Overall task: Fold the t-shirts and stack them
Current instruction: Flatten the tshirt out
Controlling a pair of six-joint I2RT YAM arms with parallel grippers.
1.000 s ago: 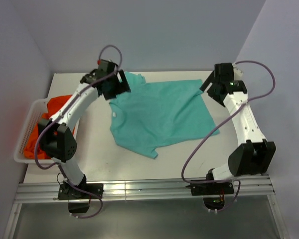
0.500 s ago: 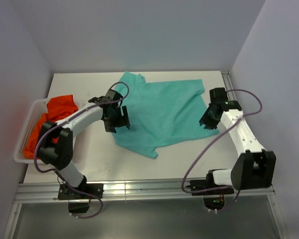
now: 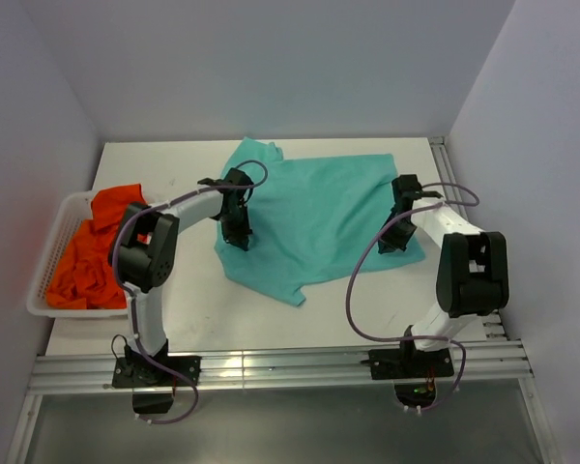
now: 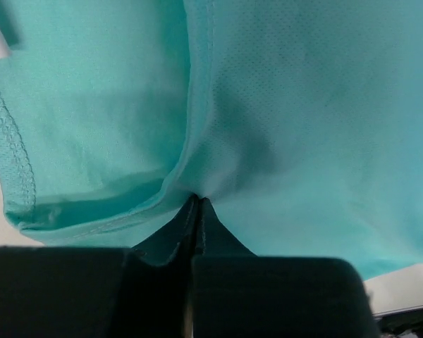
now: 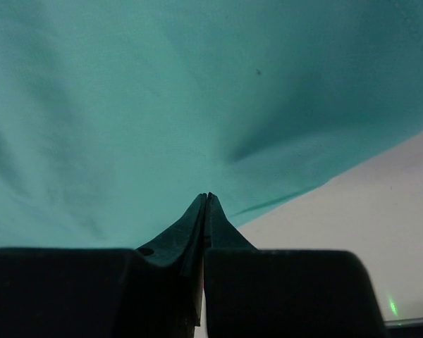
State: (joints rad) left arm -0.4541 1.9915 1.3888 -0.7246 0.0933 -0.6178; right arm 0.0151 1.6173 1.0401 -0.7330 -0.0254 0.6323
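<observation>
You're at the grab for the first fold. Left gripper [image 4: 196, 202] is shut over the left side of the soft teal-green short-sleeved t-shirt [image 3: 314, 213]. Right gripper [image 5: 207, 197] is shut just above its right side, cloth unpinched at both tips. Next you'd likely open both grippers again. The shirt lies spread on the white table [image 3: 367, 309], reaching toward the far edge. Crumpled orange-red t-shirts [image 3: 92, 256] sit left in the white slatted plastic basket [image 3: 43, 266].

You've got one teal t-shirt [image 3: 319, 217], one white basket [image 3: 43, 271], and an orange-red heap of shirts [image 3: 92, 256] too bunched to count.
</observation>
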